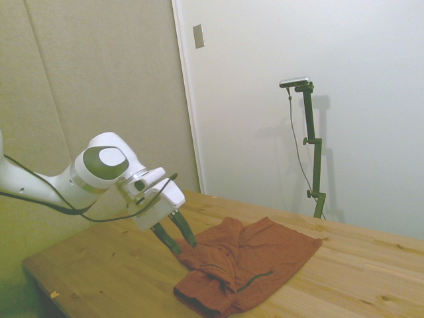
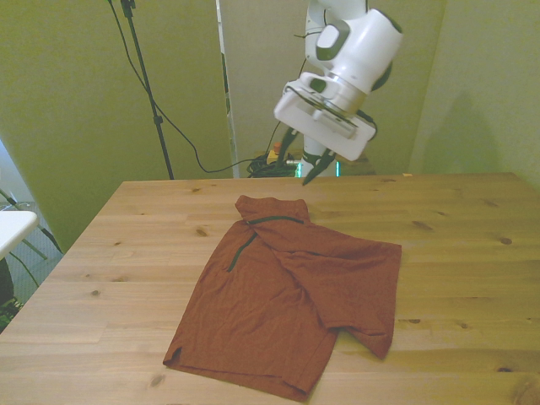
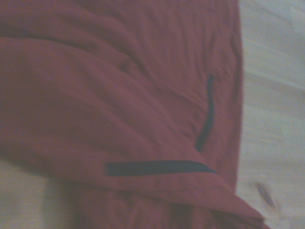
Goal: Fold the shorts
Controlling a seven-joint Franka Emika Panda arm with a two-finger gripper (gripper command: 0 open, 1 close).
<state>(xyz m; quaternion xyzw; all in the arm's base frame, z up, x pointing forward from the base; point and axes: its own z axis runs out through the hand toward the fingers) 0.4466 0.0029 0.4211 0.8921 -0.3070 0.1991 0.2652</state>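
The rust-red shorts (image 2: 287, 295) lie rumpled on the wooden table (image 2: 456, 236), with one part lapped over the rest toward the front view's right. A thin dark pocket slit (image 2: 239, 251) and a dark trim strip (image 2: 277, 220) show near their far end. In the side view the shorts (image 1: 252, 262) spread away from the arm. My gripper (image 1: 185, 248) hovers just beyond that far end, fingers open and slanting down, with nothing between them. From the front the gripper (image 2: 295, 167) hangs above the table's far edge. The wrist view is filled by the shorts (image 3: 95, 95) and the slit (image 3: 207, 117).
Bare wood surrounds the shorts on all sides. A white object (image 2: 13, 224) stands off the table at the front view's left. Cables (image 2: 253, 164) lie beside the robot's base, behind the table's far edge.
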